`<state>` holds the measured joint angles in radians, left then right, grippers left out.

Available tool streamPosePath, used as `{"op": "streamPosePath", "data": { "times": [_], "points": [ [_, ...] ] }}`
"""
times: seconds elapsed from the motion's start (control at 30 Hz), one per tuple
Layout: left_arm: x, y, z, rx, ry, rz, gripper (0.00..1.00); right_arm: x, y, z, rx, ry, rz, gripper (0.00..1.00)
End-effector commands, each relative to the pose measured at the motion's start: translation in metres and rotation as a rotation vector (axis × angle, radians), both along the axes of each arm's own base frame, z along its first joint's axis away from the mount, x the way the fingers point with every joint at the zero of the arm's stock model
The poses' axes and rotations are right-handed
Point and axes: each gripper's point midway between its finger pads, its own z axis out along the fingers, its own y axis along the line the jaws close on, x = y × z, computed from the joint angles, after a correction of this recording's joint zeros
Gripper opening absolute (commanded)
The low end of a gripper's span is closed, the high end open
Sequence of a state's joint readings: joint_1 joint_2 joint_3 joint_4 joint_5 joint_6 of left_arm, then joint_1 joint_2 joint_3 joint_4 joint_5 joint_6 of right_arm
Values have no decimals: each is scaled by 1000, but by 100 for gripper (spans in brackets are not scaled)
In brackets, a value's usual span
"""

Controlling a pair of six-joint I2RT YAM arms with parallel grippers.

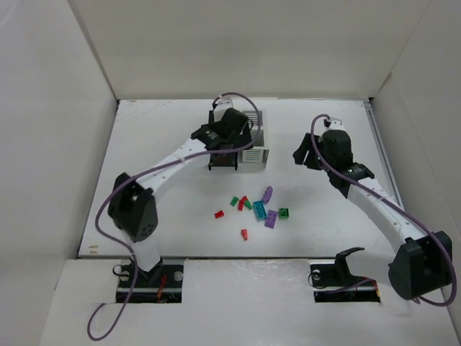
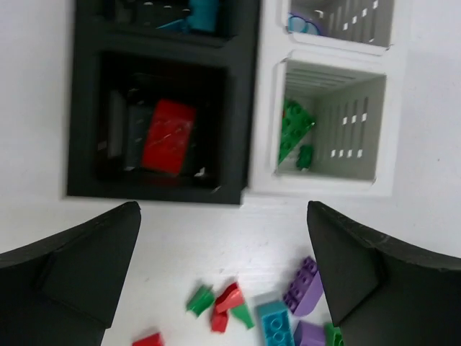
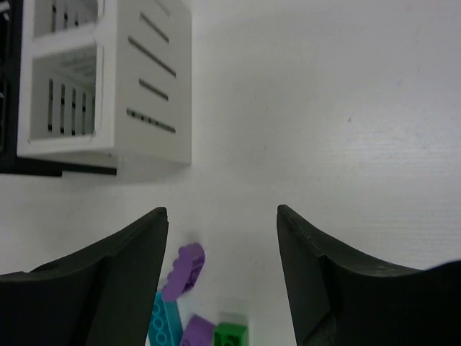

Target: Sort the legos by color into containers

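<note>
The left gripper [image 2: 223, 216] is seen with its fingers spread wide and nothing between them, hung over the near edge of the black container [image 2: 85, 108]. A red brick [image 2: 167, 135] lies in that container's near compartment, so a drop-off is judged to be done. The white container [image 2: 268, 144], with green bricks [image 2: 294, 130] inside, is set touching the black container's right side. The right gripper [image 3: 222, 216], its fingers also apart and empty, is held further right of the black container. The loose legos [image 1: 256, 209] are scattered in front of the black container, toward the arm bases. A descent onto a single brick, clear of its neighbours, is called for next.
</note>
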<state>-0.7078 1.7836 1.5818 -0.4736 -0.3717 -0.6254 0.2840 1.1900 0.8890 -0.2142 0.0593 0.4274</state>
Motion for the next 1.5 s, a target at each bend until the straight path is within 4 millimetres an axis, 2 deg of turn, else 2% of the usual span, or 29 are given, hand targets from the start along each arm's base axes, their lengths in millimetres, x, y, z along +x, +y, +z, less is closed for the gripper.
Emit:
{"op": "streamPosePath", "data": {
  "times": [0.0,0.03,0.07,0.1,0.13,0.17,0.2,0.23,0.27,0.3,0.37,0.53,0.77,1.0,1.07,1.13,1.33,1.47],
  "points": [
    [-22,32,61,-90,-138,84,100,-34,17,-29,-14,142,55,67],
    [-33,41,46,-65,-111,84,100,-45,26,-40,-23,175,75,67],
    [-44,50,56,-90,-126,92,100,-52,29,-47,-13,203,65,67],
    [-51,58,55,-89,-125,107,100,-58,33,-54,-10,228,71,67],
    [-61,66,42,-79,-104,113,100,-70,39,-68,-17,260,85,67],
    [-67,72,40,-78,-104,113,100,-76,45,-74,-11,279,93,67],
    [-76,81,49,-103,-125,131,100,-83,50,-79,9,300,89,67],
    [-81,86,47,-104,-127,131,100,-89,50,-85,-4,322,73,67],
    [-88,92,38,-101,-114,138,100,-101,59,-95,-23,358,97,67],
    [-94,94,46,-136,-128,138,100,-108,62,-103,-24,395,78,67],
    [-104,104,34,-134,-104,150,100,-120,67,-115,-73,416,78,67],
    [-126,114,26,-175,-84,147,100,-126,66,-137,-94,466,-19,66],
    [-134,121,25,-187,-88,153,100,-122,61,-143,-104,451,-87,65],
    [-131,117,23,-180,-81,140,100,-131,59,-151,-121,477,-99,60],
    [-131,115,20,-177,-68,134,100,-139,53,-154,-138,497,-116,65],
    [-129,111,19,-184,-65,126,100,-138,51,-151,-137,486,-131,68],
    [-126,104,17,-181,-51,108,100,-142,52,-141,-94,477,-150,68],
    [-125,104,20,-179,-59,101,100,-151,48,-148,-79,516,-177,68]
  ]
}}
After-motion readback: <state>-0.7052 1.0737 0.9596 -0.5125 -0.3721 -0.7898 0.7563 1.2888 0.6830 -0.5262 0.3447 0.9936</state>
